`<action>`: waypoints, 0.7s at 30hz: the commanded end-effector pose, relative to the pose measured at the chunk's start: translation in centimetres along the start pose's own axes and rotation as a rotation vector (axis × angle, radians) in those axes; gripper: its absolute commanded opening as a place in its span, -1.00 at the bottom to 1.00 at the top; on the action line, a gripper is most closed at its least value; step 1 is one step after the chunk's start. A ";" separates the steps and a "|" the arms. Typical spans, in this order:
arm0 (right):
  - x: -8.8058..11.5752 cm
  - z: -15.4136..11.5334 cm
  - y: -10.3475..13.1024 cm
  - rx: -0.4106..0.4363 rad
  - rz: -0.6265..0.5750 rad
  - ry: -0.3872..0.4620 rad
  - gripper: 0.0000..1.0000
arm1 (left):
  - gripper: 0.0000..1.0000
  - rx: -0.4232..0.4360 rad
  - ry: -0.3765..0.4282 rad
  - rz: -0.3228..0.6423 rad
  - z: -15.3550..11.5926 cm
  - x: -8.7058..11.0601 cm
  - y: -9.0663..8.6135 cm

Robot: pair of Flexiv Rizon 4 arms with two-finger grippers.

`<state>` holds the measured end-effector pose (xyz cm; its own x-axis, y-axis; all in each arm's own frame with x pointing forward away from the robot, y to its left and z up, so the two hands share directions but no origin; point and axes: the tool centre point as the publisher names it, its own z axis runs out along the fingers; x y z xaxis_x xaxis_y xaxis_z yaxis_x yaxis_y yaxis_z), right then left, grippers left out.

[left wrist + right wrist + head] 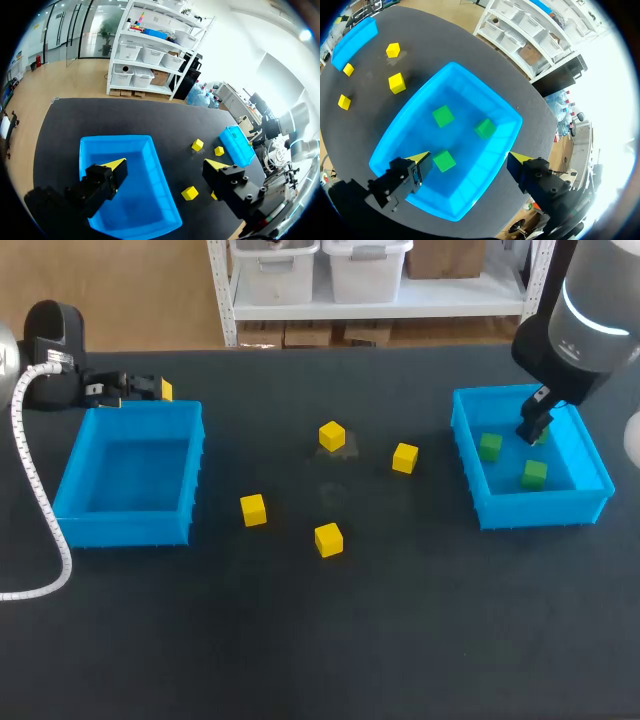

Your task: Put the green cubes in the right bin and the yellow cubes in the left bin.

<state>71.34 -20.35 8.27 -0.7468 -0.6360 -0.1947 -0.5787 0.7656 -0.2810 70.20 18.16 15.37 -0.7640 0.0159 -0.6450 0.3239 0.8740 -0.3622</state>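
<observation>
Several yellow cubes lie on the dark table between the bins: one (332, 436), another (404, 457), a third (253, 509) and one nearest the front (328, 539). The left blue bin (125, 530) holds nothing. In the right blue bin (540, 508) lie three green cubes, shown in the right wrist view (443, 116) (485, 128) (443, 161). My right gripper (469, 157) hangs open above that bin, empty. My left gripper (165, 164) is open and empty over the left bin (135, 200), at its far edge in the head view (140, 388).
A white corrugated hose (30, 480) runs along the left arm, beside the left bin. Open dark table stretches across the front. In the left wrist view the right bin (236, 145) lies past the yellow cubes (197, 145).
</observation>
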 end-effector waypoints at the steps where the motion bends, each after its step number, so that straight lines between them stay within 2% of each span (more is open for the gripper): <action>1: 0.1 0.0 0.0 0.002 0.001 -0.003 1.00 | 1.00 0.062 -0.001 0.041 -0.3 -1.3 0.5; 5: 0.1 0.0 0.0 0.002 0.001 -0.003 1.00 | 1.00 0.115 0.055 0.154 -0.6 -3.7 1.0; 12: 0.1 0.0 0.0 0.002 0.001 -0.003 1.00 | 1.00 0.184 0.138 0.258 -0.4 -7.1 1.9; 21: 0.1 0.0 0.0 0.002 0.001 -0.003 1.00 | 1.00 0.265 0.192 0.319 1.4 -10.9 1.1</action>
<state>71.34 -20.35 8.26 -0.7468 -0.6359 -0.1948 -0.5787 0.7656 -0.2811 77.45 18.99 20.96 -0.6695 0.3266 -0.6671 0.6444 0.7021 -0.3029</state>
